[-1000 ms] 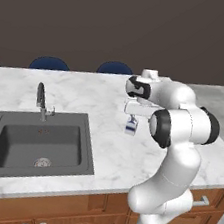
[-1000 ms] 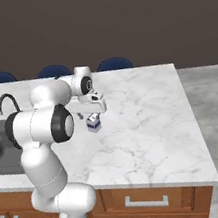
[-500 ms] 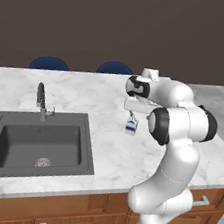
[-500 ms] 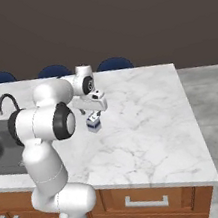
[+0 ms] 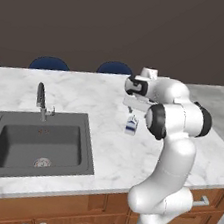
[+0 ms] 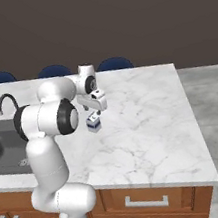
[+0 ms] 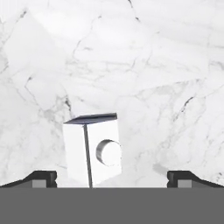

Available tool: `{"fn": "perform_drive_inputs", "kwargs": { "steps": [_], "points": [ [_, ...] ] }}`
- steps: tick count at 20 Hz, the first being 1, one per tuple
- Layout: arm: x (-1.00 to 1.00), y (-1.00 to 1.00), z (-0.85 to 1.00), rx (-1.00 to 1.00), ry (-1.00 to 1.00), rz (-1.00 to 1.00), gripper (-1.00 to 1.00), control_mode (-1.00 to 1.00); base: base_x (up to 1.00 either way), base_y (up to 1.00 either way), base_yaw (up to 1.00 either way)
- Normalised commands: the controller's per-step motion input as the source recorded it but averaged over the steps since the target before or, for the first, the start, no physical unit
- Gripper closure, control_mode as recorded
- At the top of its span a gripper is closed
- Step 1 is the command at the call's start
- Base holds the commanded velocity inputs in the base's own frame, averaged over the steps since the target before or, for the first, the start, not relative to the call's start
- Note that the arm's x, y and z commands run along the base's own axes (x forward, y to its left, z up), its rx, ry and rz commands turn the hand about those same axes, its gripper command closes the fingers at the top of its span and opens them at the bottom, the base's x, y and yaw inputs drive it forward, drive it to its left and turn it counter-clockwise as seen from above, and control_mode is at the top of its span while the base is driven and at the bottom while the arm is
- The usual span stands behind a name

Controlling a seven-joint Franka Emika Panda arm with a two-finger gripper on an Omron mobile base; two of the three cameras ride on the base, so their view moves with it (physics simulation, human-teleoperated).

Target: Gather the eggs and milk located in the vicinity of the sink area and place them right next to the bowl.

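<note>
The milk (image 5: 131, 126) is a small white carton with a blue label. It stands upright on the marble counter, right of the sink (image 5: 8, 142). My gripper (image 5: 132, 115) hangs just above the carton with its jaws open and nothing between them. The right base view has the gripper (image 6: 96, 114) over the milk (image 6: 93, 124) as well. In the hand view the carton's gable top and round cap (image 7: 92, 148) lie left of centre between the two fingertips of the gripper (image 7: 112, 177). The eggs and the bowl are out of view.
The dark sink basin has a curved faucet (image 5: 41, 99) at its back edge. Blue chair backs (image 5: 49, 64) stand behind the counter's far edge. Bare marble counter (image 6: 149, 124) stretches right of the carton to the counter's end.
The hand has shifted only slightly over the milk carton. Its jaws stay open and the carton has not moved.
</note>
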Motion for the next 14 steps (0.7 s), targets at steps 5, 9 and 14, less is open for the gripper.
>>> {"fn": "perform_drive_inputs", "kwargs": {
  "steps": [5,9,14],
  "points": [
    [0.12,0.01,-0.14,0.00,-0.01,-0.02,-1.00,-1.00,0.00,0.00,0.00],
    [-0.04,0.00,-0.25,0.00,-0.02,0.13,-1.00,-1.00,0.00,0.00,0.00],
    [-0.25,0.00,0.00,-0.07,0.00,0.23,-1.00,-1.00,0.00,0.00,0.00]
  ]
}}
